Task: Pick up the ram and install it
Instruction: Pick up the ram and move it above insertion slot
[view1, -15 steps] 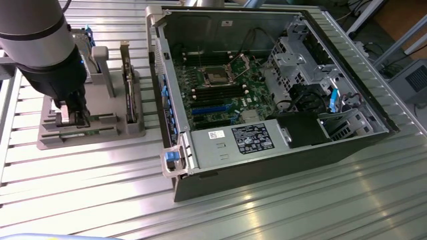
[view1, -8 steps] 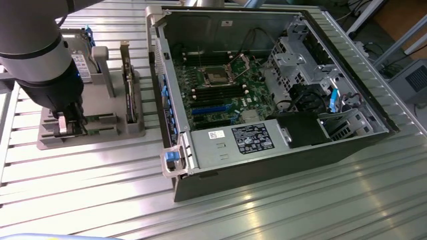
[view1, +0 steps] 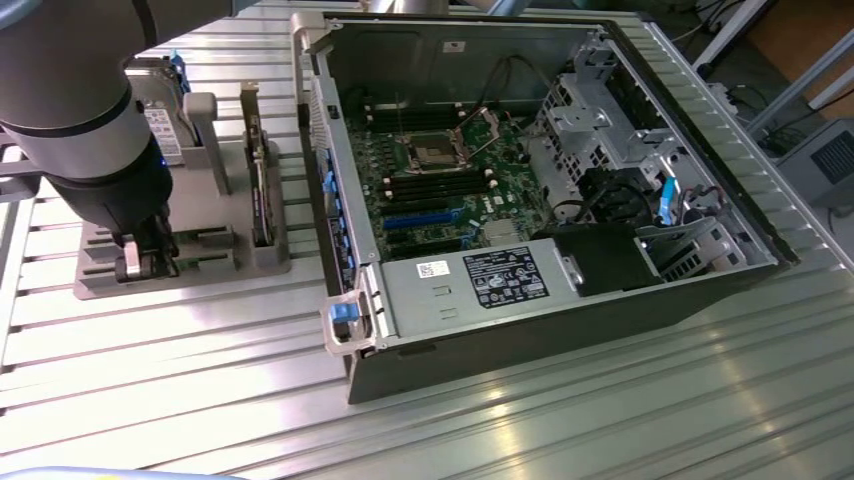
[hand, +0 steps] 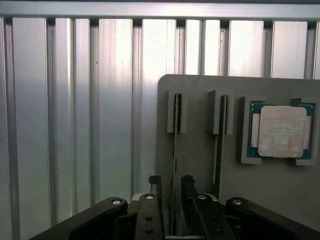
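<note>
In the wrist view the ram (hand: 174, 145) stands on edge in a slot of the grey holder (hand: 195, 150), showing as a thin green line. My gripper (hand: 171, 182) is open and straddles it, one dark finger (hand: 154, 184) on each side with a small gap to the board. In the exterior view my gripper (view1: 144, 260) reaches down into the grey holder (view1: 187, 270) at the exterior view's left, and the arm hides only part of the ram. The open computer case (view1: 400, 300) lies to the exterior view's right, with its motherboard (view1: 454, 190) exposed.
A second, darker card (hand: 218, 145) stands on edge in the neighbouring slot, also seen as the dark card (view1: 260, 190). A square silver processor (hand: 282, 131) lies in a pocket of the holder. Ribbed aluminium table (view1: 160, 380) surrounds everything. Cables and drive cages crowd the case's far side.
</note>
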